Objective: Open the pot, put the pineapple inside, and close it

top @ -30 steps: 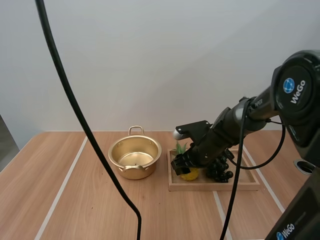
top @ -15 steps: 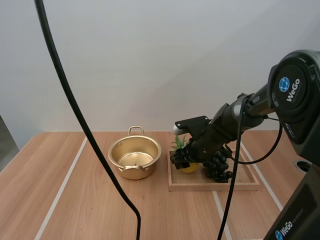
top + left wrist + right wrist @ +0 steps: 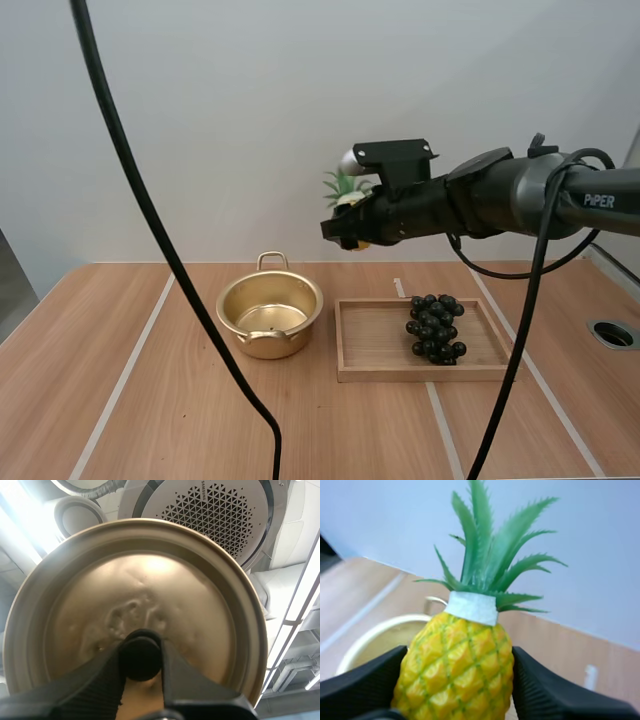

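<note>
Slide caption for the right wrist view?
Right end effector grips the pineapple, with the open pot beyond it.

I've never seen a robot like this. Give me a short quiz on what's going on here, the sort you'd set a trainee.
1. True or false: the pot is closed.
2. Pick one. The right hand grips: A a spoon, B the pineapple, C a cup.
3. Fill the gap: the left hand pinches the lid by its black ____.

Key: 1 false, it stands open; 2 B; 3 knob.
</note>
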### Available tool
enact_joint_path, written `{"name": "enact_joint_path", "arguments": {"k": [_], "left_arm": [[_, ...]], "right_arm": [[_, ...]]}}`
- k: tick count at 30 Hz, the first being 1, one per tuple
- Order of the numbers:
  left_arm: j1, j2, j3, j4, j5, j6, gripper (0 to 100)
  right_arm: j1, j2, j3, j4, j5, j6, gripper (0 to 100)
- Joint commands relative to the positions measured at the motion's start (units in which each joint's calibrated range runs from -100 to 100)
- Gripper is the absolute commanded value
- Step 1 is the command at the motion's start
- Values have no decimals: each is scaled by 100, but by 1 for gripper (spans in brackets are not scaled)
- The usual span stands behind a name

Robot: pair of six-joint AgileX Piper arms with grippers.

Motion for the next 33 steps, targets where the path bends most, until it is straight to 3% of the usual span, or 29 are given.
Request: {"name": "enact_joint_path", "arguments": {"k": [1, 7, 12, 25, 33], "left_arm": [[8, 8, -40, 13, -76, 10, 0], [8, 8, -304, 13, -286, 10, 0], [8, 8, -572, 13, -215, 10, 0], [8, -16, -855, 103, 246, 125, 0], [8, -16, -855, 103, 405, 125, 0]], "right_arm": [[292, -73, -29, 431, 340, -510, 0], [1068, 447, -42, 390, -951, -849, 0], [1434, 1196, -154, 37, -1293, -849, 0], [1487, 2848, -410, -495, -2180, -849, 0], [1487, 3037, -410, -742, -2277, -830, 0]]}}
